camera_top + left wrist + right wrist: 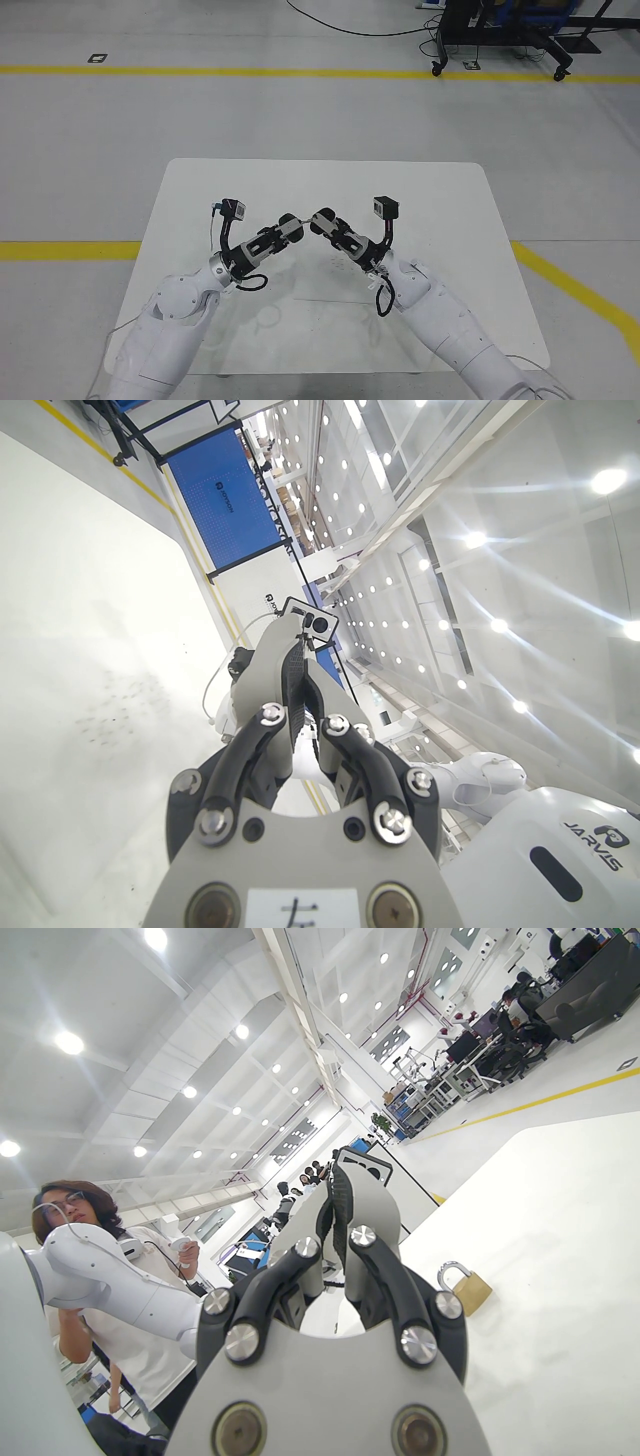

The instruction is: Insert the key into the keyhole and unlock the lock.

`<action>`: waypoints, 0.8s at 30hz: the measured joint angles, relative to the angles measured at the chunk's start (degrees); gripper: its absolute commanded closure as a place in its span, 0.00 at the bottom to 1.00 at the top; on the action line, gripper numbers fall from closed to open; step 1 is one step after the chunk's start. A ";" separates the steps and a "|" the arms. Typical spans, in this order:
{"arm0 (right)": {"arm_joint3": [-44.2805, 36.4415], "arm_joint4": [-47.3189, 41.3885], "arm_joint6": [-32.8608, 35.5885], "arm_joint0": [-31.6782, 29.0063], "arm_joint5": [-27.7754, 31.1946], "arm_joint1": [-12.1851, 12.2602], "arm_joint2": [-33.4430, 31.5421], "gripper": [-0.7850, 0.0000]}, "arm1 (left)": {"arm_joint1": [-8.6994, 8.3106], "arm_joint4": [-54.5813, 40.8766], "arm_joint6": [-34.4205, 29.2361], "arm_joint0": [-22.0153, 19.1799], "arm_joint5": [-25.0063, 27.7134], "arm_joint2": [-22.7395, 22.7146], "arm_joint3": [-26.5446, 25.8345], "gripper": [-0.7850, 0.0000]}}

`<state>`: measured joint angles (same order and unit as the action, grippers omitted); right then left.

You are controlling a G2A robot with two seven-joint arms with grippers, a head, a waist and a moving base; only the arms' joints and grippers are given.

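Lock [466, 1289]: one, a brass padlock with a silver shackle. It lay flat on the white table [550, 1228], beside the base of the right gripper's fingers and well behind their tips, touching neither. A finger link cut off the near edge of the shackle. Whether the shackle was latched was hard to make out.

Right gripper [336, 1180]: one. Its fingers [372, 1208] were brought fully together, ribbed pads pressed face to face. Whether a key or anything else thin sat between the pads could not be told.

Left gripper [301, 647]: one. Its fingers [270, 660] were likewise closed pad against pad, and what they held, if anything, was too small to judge.

From above, the left gripper [296, 224] and right gripper [318, 220] met almost tip to tip over the middle of the table [450, 200], each arm angled inward.

Wrist cameras: two. Each sat just past the opposite fingertips, one beyond the left tips [316, 625] and one beyond the right tips [367, 1168], blocking the ground behind them.

Scuff marks [120, 705]: a scatter of grey specks on the table beside the left fingers.

Blue panel [227, 507]: one, far beyond the left fingertips, off the table.

Wheeled cart [500, 35]: one, black, far ahead of both sets of fingertips, partly cut off by the frame edge.

Yellow floor lines [200, 70]: two, one ahead of the fingertips and one level with them.
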<state>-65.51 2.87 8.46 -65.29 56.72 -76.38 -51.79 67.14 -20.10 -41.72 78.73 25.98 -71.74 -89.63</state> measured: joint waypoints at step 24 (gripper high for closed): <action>-1.57 1.56 0.94 -1.54 -0.79 -0.39 -1.41 1.00 | 0.40 2.35 2.42 -1.80 0.28 2.26 1.41 1.00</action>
<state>-67.08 4.43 9.39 -66.84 55.93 -76.76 -53.19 67.54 -17.75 -39.30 76.93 26.26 -69.48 -88.22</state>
